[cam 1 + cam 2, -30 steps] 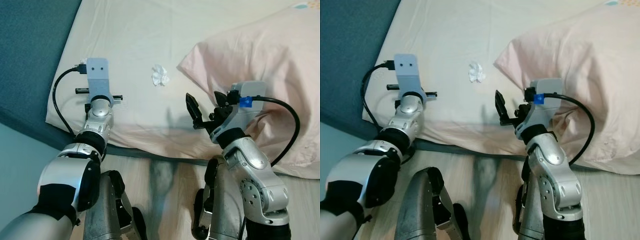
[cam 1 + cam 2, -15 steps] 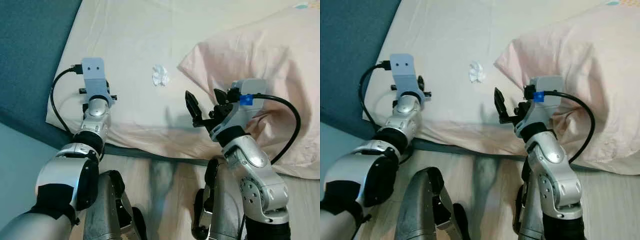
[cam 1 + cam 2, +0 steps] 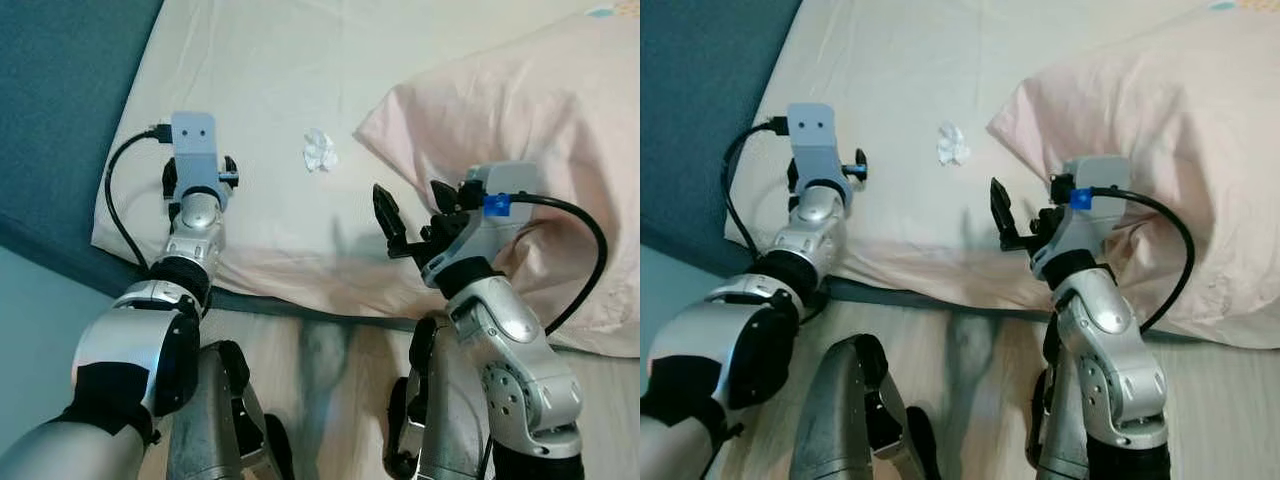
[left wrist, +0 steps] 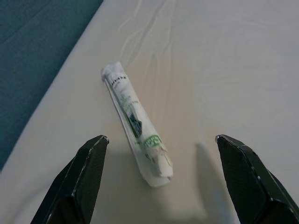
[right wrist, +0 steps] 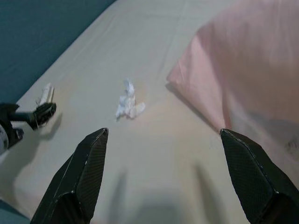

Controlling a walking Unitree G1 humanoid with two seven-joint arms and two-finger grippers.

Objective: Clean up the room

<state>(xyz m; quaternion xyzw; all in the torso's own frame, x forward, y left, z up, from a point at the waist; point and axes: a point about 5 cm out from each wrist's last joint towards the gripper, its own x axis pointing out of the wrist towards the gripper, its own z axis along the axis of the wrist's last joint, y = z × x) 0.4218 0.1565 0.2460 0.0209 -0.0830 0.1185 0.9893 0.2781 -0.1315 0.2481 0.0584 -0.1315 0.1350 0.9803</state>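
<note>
Early in the job, by the look of it; nothing lifted off the bed yet, two bits of litter lying loose on the sheet (image 3: pixel 270 80).

Left gripper (image 4: pixel 161 184) poised low over the near corner of the mattress, fingers (image 4: pixel 88 179) spread wide, nothing between them; directly ahead and roughly centred in the gap, a small rolled wrapper (image 4: pixel 135 125), white with green print, flat on the sheet and untouched; probably the first pick, with a short reach forward and down before closing.

Right gripper (image 5: pixel 163 179) held out over the bed's front edge, fingers likewise splayed and empty; a crumpled tissue (image 5: pixel 128 101) well ahead of it and a little toward the left arm's side, apart from both grippers; same tissue (image 3: pixel 319 150) lying between the two arms and beyond them in the head view, just beside the corner of the pillow (image 3: pixel 520 110).

Left to do, judging from this: grasp the wrapper, grasp the tissue, carry both to a bin; no bin visible here.

Surface: cream fitted sheet, soft, lightly creased, likely to dimple under the fingertips; pink pillow rumpled, beside and beyond the right gripper; teal bedding or wall (image 3: pixel 60 90) off past the left gripper's outer side; pale wood floor (image 3: pixel 330 360) below, beneath the robot's legs.
</note>
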